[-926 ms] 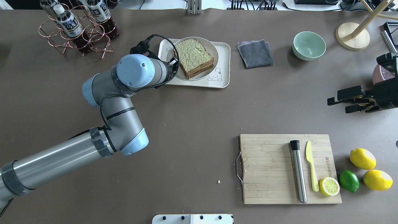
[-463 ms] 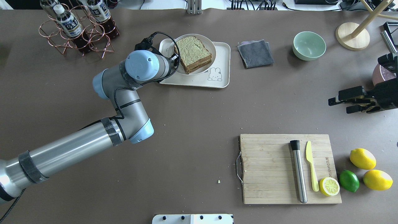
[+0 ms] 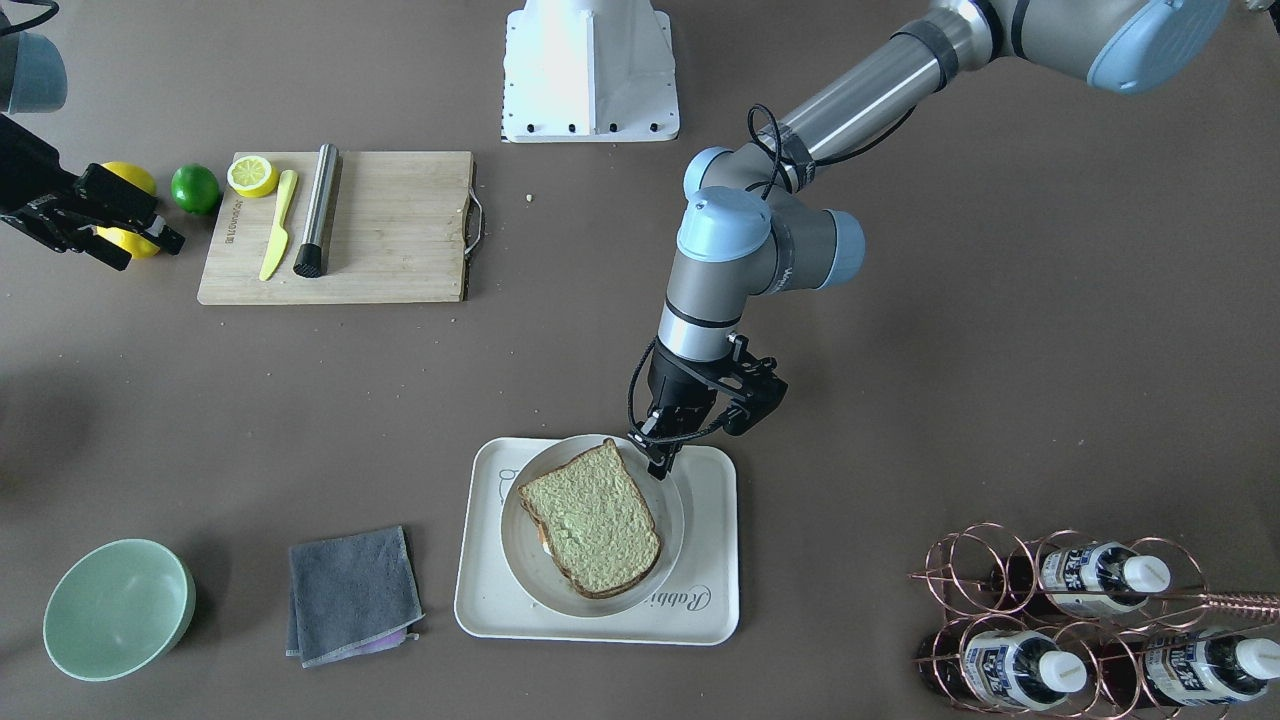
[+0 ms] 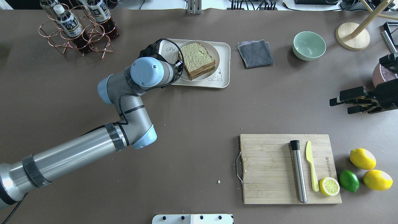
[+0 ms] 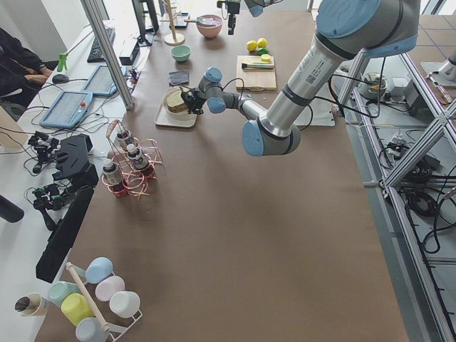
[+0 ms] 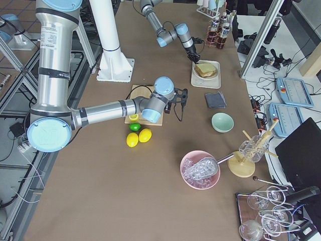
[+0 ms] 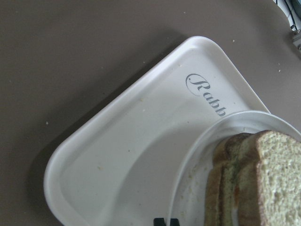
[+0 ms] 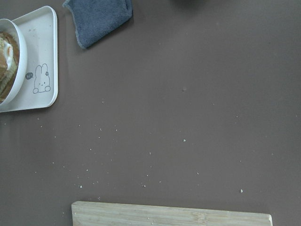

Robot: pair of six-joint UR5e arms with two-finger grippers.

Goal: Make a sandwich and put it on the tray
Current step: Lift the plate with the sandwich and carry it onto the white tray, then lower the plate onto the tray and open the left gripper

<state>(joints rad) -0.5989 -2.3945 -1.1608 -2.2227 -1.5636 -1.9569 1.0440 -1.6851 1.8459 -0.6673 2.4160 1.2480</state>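
White plate [image 3: 672, 520] with sandwich [image 3: 592, 518] sits on tray [image 3: 480, 610], left gripper [image 3: 660, 460] pinching its rim; next likely means letting go and lifting clear.

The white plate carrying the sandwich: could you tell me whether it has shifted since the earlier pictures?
Yes. In the overhead view the plate has slid right on the unmoved tray, toward the grey cloth, now partly covering the tray's animal drawing.

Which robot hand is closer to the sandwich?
Left. The left gripper pinches the plate rim, right beside the sandwich. The right gripper hangs open far off, toward the other end of the table.
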